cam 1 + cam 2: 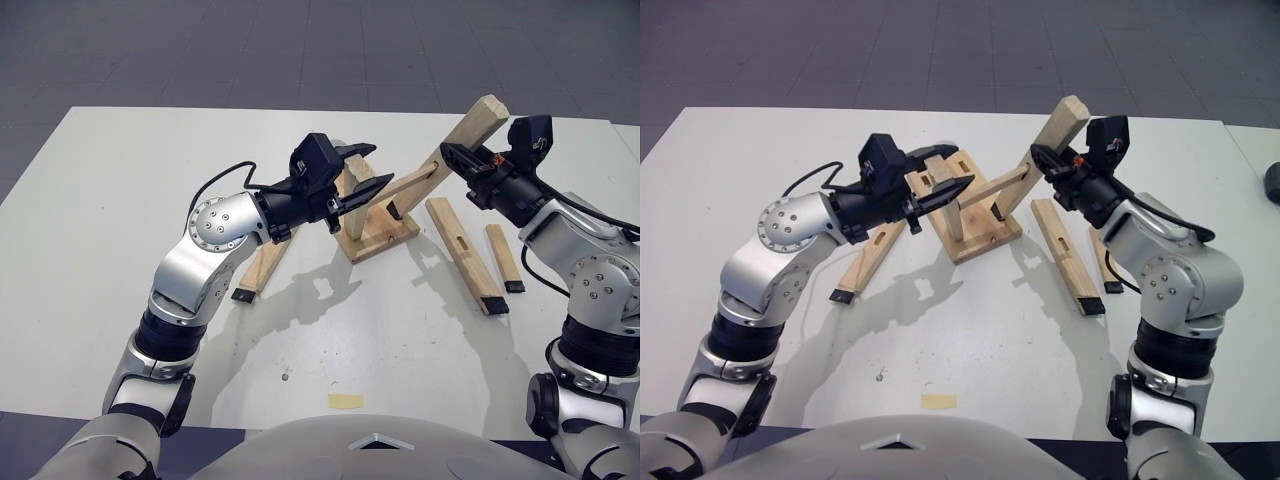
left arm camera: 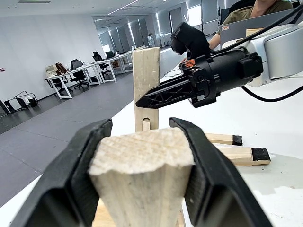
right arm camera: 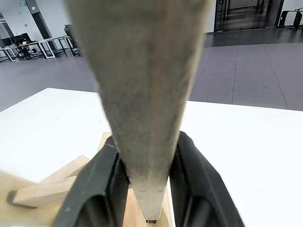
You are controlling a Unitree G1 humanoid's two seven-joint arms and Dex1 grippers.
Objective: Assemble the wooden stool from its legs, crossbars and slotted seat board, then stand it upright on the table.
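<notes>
The slotted seat board [image 1: 388,236] lies flat at mid-table. A short wooden leg [image 1: 948,208] stands upright on it, and my left gripper [image 1: 366,170] is opening around its top end [image 2: 142,163]. My right gripper [image 1: 450,160] is shut on a longer leg [image 1: 474,126] that tilts up and away from the board. A crossbar [image 1: 990,188] runs from this tilted leg toward the upright one. In the right wrist view the leg [image 3: 142,85] sits clamped between the dark fingers [image 3: 94,189]. The left wrist view has the right gripper [image 2: 156,97] beyond, beside the tilted leg [image 2: 146,85].
A loose leg [image 1: 463,252] and a shorter crossbar [image 1: 504,257] lie to the right of the board. Another leg [image 1: 256,272] lies under my left forearm. A scrap of yellow tape [image 1: 346,401] sits near the front edge. The table's far left is bare.
</notes>
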